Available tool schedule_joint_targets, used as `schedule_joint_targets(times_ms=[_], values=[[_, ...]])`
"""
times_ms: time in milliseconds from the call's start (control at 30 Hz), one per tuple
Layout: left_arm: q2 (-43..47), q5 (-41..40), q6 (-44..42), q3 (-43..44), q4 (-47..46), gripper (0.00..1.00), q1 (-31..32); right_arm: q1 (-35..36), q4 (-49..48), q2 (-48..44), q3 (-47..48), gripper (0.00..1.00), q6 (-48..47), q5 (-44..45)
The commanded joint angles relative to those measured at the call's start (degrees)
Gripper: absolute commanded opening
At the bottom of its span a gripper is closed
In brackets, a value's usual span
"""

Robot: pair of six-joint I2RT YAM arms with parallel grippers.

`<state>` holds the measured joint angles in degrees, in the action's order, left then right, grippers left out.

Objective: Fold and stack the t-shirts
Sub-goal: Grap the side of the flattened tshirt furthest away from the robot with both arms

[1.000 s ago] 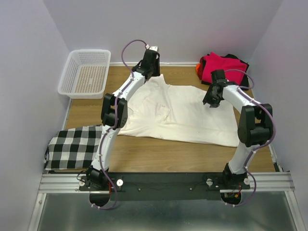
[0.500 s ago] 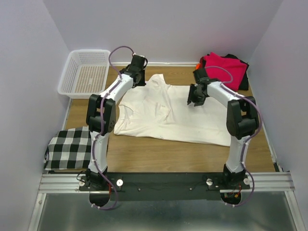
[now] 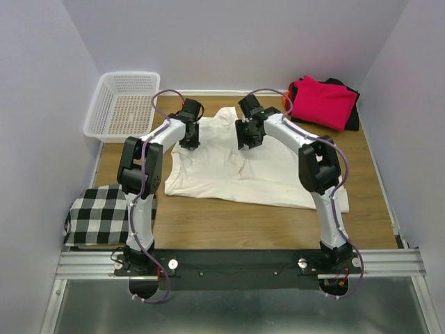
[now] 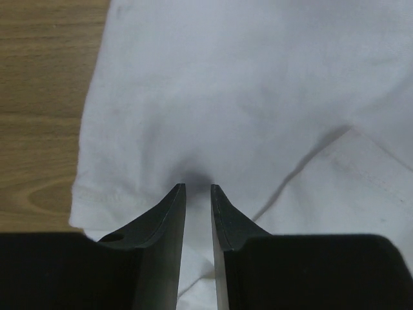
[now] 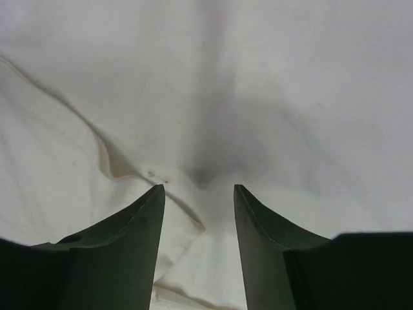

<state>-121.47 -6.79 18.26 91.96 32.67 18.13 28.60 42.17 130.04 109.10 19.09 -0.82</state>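
The large cream t-shirt (image 3: 264, 174) lies spread flat on the middle of the wooden table. My left gripper (image 3: 189, 136) is down on its left sleeve area. In the left wrist view the jaws (image 4: 197, 187) stand nearly together and the cloth (image 4: 245, 84) puckers at their tips. My right gripper (image 3: 246, 136) is on the shirt's upper middle. In the right wrist view it (image 5: 199, 187) is open, with its tips on wrinkled cloth (image 5: 290, 77). The folded magenta-red shirt (image 3: 321, 101) lies on a black one (image 3: 353, 118) at the back right, and an orange one (image 3: 286, 99) peeks out beside them.
A white mesh basket (image 3: 124, 104) stands at the back left. A black-and-white checked cloth (image 3: 104, 213) lies at the table's near left edge. Bare wood (image 3: 236, 224) shows in front of the shirt. Walls close in on the left, back and right.
Both arms have swung left and come down onto the cream shirt. The left gripper came from the back edge, the right gripper from the shirt's right side. The shirt has hardly shifted.
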Motion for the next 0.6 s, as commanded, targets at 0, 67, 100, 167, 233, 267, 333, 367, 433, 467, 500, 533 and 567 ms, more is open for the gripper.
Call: schedule_joint_targets(times_ms=[0,67,100,167,233,267,333,367,433,467,500,533,567], values=[[5.3,2.7,0.2,-1.1,-1.9,0.31,-2.0,4.3,3.4,3.4,3.4,0.56,-3.2,2.0],[5.4,2.8,0.1,-0.6,-1.8,0.31,-2.7,6.3,3.5,4.2,4.4,0.56,-3.9,1.8],[5.2,3.1,0.0,0.4,-1.6,0.31,-2.9,6.9,3.6,5.1,4.9,0.56,-4.2,1.7],[4.6,3.4,-0.2,1.4,-0.9,0.31,-3.4,9.4,4.1,5.9,5.7,0.56,-5.2,2.6],[4.5,3.0,-0.7,2.1,-0.3,0.31,-3.7,11.1,4.1,6.6,6.7,0.56,-5.6,3.7],[4.6,2.7,-0.9,2.1,0.3,0.31,-3.9,12.6,4.4,6.7,6.8,0.56,-5.9,4.9],[5.4,2.3,-0.9,1.0,-0.1,0.31,-4.3,13.9,4.4,6.8,6.5,0.56,-5.9,6.3],[6.1,2.3,-1.0,0.7,-0.5,0.31,-4.7,15.1,4.5,6.8,6.2,0.56,-6.1,7.6],[7.1,2.7,-0.9,-0.2,-1.0,0.31,-5.8,16.0,4.4,7.0,5.0,0.56,-6.1,9.8],[8.0,2.8,-0.8,-0.4,-1.4,0.31,-6.2,16.8,4.6,7.1,4.5,0.56,-6.1,10.8],[8.4,3.0,-0.7,-0.5,-1.5,0.3,-6.6,17.0,4.6,7.2,3.7,0.56,-6.0,10.8],[8.7,3.2,-0.7,-0.5,-1.6,0.3,-7.4,17.0,4.7,7.2,2.0,0.56,-5.7,10.9],[9.2,3.3,-0.7,-0.3,-1.6,0.3,-7.8,17.4,4.8,7.1,0.6,0.56,-5.5,10.8]])
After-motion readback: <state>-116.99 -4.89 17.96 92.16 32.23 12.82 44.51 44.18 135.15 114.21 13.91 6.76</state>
